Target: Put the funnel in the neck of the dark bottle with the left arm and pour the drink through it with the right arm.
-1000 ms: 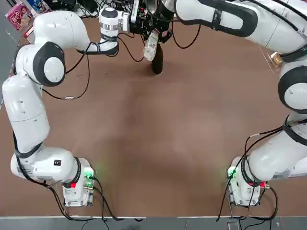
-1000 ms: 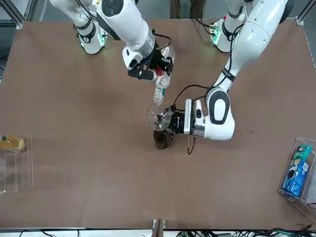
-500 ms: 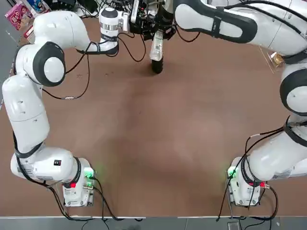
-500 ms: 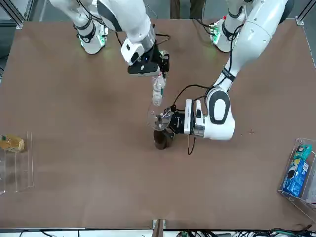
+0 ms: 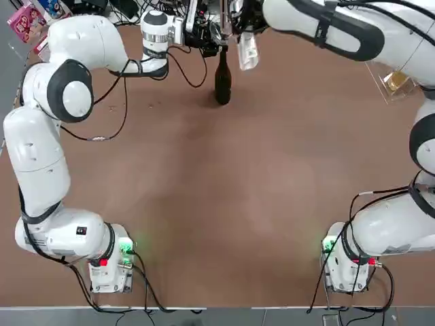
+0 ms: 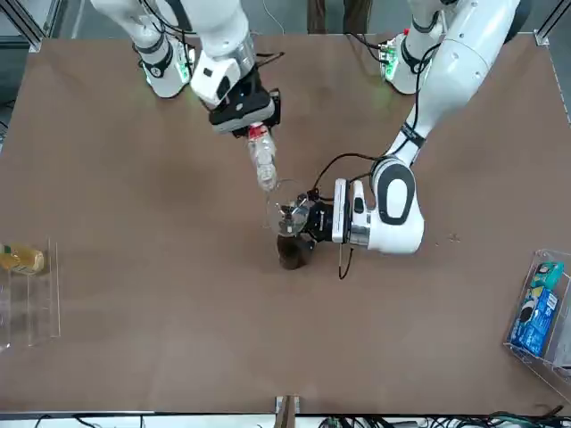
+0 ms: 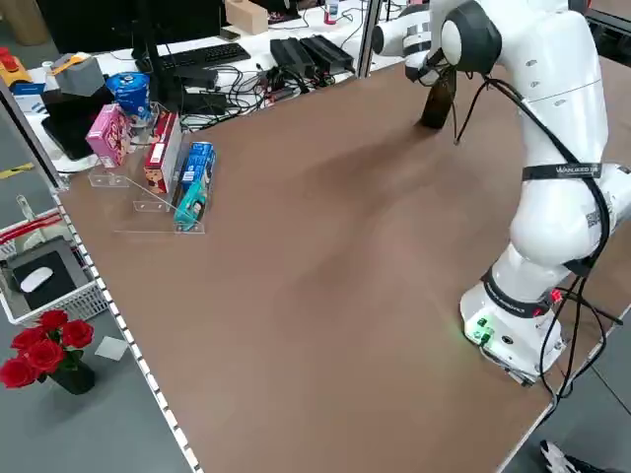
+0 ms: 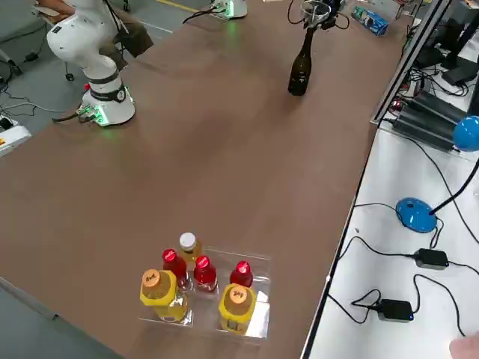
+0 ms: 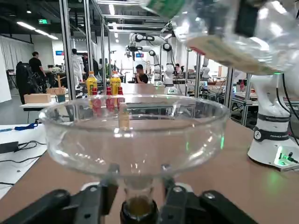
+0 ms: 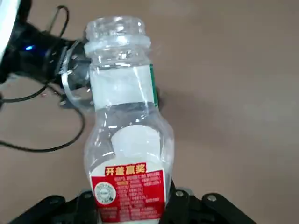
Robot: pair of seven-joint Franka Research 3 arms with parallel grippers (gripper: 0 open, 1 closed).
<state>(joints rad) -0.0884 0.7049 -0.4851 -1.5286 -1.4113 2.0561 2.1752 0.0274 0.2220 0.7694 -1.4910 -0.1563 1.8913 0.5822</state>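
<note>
Two grippers worked — right gripper [image 10: 133, 198] closed around the clear plastic bottle [image 10: 124, 112] beside the funnel [image 9: 135, 149], left gripper [image 9: 140, 175] partly open around its spout, dark bottle [image 8: 301, 67] below.

1. I see red and white labelling with yellow lettering on the clear drink bottle [image 10: 128, 126], plus a green edge.
2. The dark bottle [image 8: 300, 67] reads near-black.
3. My funnel [image 9: 135, 140] is colourless.
4. The table [image 5: 238, 204] is plain brown.

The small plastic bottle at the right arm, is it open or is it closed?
Open: the right wrist view shows the plastic bottle with a bare, transparent mouth and no cap on it.
</note>
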